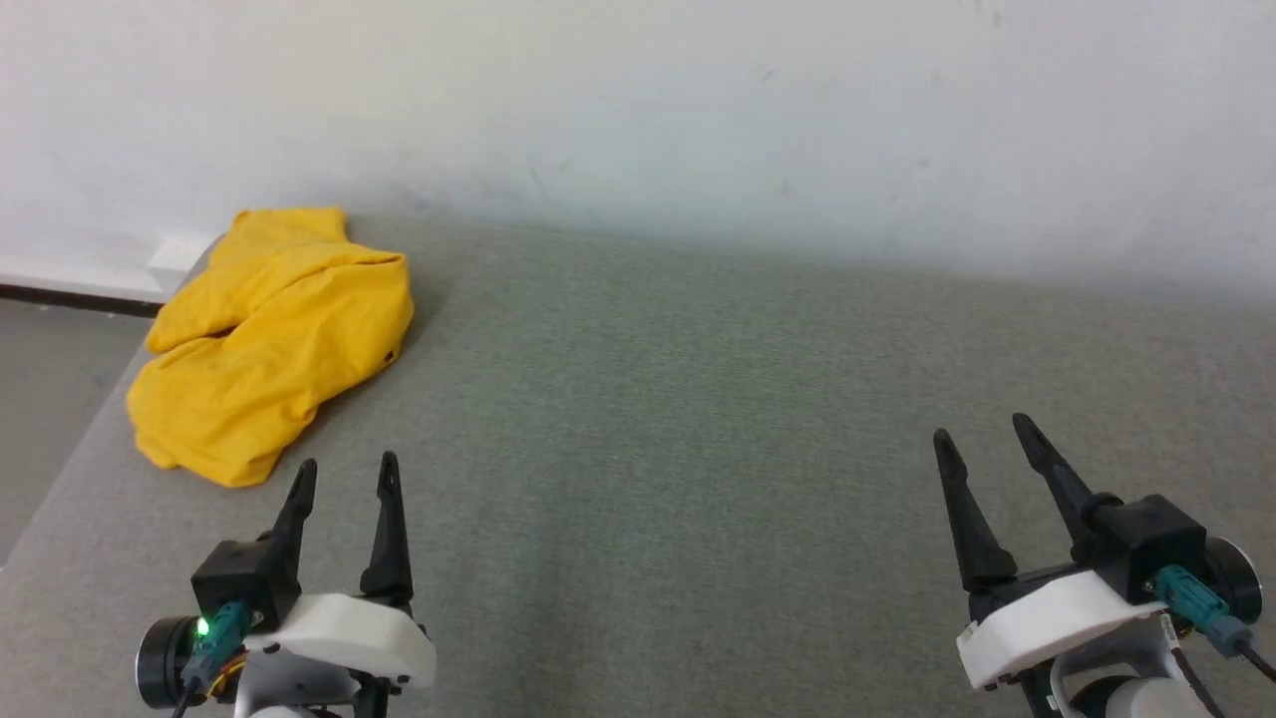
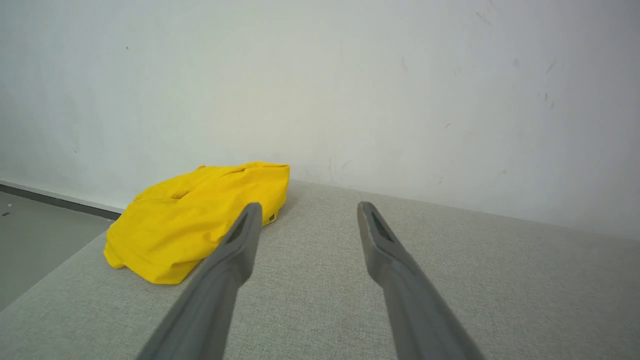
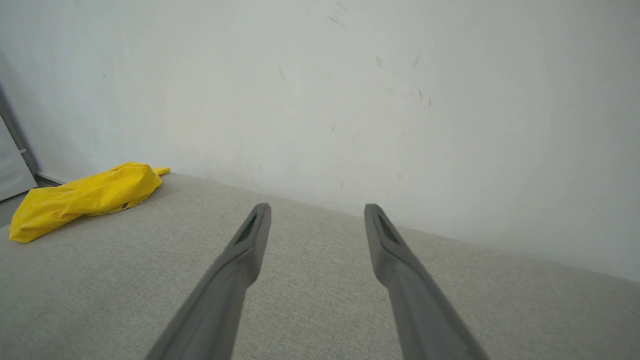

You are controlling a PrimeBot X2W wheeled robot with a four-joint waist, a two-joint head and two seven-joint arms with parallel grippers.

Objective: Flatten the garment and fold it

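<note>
Well, far over on the left in the head view there is a strip of grey floor [image 1: 50, 399], and next to it starts the grey cloth worktop [image 1: 648, 399]. The garment [image 1: 269, 339] lies on the worktop's back left corner, close to the white wall [image 1: 638, 100]. It is a bright yellow heap, bunched up and full of folds. Just in front of it, near but not touching, is the left claw [image 1: 348, 461]. Its two dark fingers are spread apart with nothing between them, and a small green light [image 1: 202, 627] glows on its body. Then comes a wide bare stretch of worktop. Far over on the right is the right claw [image 1: 981, 427], also spread apart and holding nothing, well away from the garment.

The head view looks down and shows both claws at once. The left wrist view looks low across the worktop. There the garment [image 2: 170, 225] looks like a plump hill, and a tiny dark spot sits on its right edge. The left claw [image 2: 308, 205] points past the heap, and its left finger [image 2: 235, 250] covers a bit of the heap's near edge. In the right wrist view the garment [image 3: 80, 197] is small and low, far off to the left, and the right claw [image 3: 316, 205] points at bare worktop and wall.

The heap is too crumpled to tell sleeves from body, or which side faces up. Both arms are cut off at the bottom of the head view.
</note>
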